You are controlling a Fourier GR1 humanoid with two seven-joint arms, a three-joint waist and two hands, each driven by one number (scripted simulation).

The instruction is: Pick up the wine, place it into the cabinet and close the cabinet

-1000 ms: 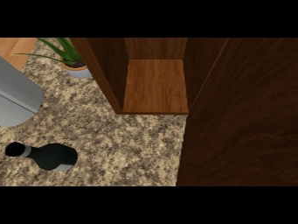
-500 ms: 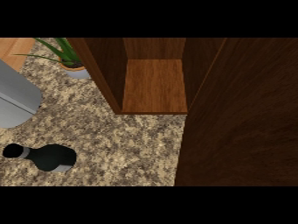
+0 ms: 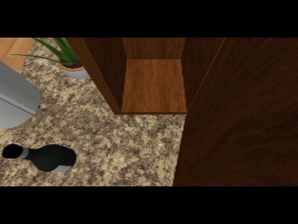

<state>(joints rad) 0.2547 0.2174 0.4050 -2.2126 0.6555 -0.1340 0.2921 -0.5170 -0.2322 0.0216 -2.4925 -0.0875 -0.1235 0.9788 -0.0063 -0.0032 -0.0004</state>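
Well, the wine (image 3: 45, 157) stands on the speckled bench (image 3: 125, 140), lower left, well apart from the open cabinet (image 3: 152, 85). A potted plant (image 3: 71, 61) sits beside the cabinet. Neither hand shows; that grey shape (image 3: 6, 96) is perhaps an appliance.

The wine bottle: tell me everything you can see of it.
The wine bottle is dark, almost black, with a rounded body, a narrower neck ringed by a pale band, and a black top pointing toward the view's left. A pale patch shows low on the body. Seen steeply from above, it appears to stand on the speckled granite counter, at the lower left, apart from the open wooden cabinet. No hand touches it; neither hand is in view.
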